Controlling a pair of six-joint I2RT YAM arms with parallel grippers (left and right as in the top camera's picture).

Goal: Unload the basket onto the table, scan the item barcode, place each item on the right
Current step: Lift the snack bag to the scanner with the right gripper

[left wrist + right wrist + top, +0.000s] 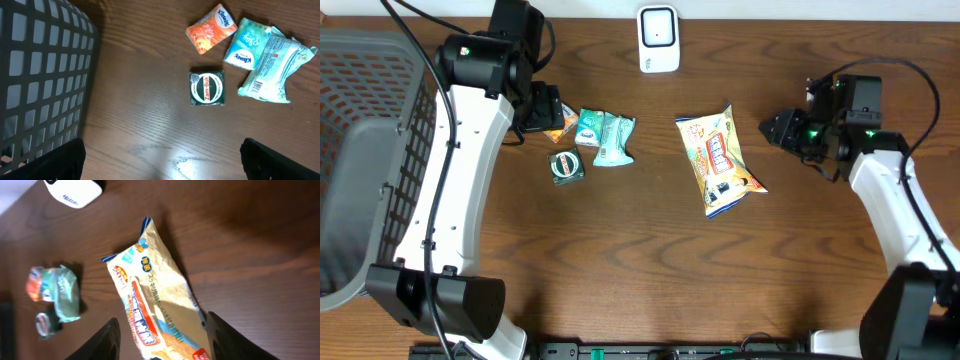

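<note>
The right tool sits loose beside the snack bag, holding nothing; the left tool gapes wide and empty near the Zam-Buk tin, maybe to grab it for scanning.

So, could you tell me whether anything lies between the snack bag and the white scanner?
Nothing visible does. Only bare table lies between the snack bag and the white scanner; the tissue packs and the Zam-Buk box lie well off to one side.
</note>
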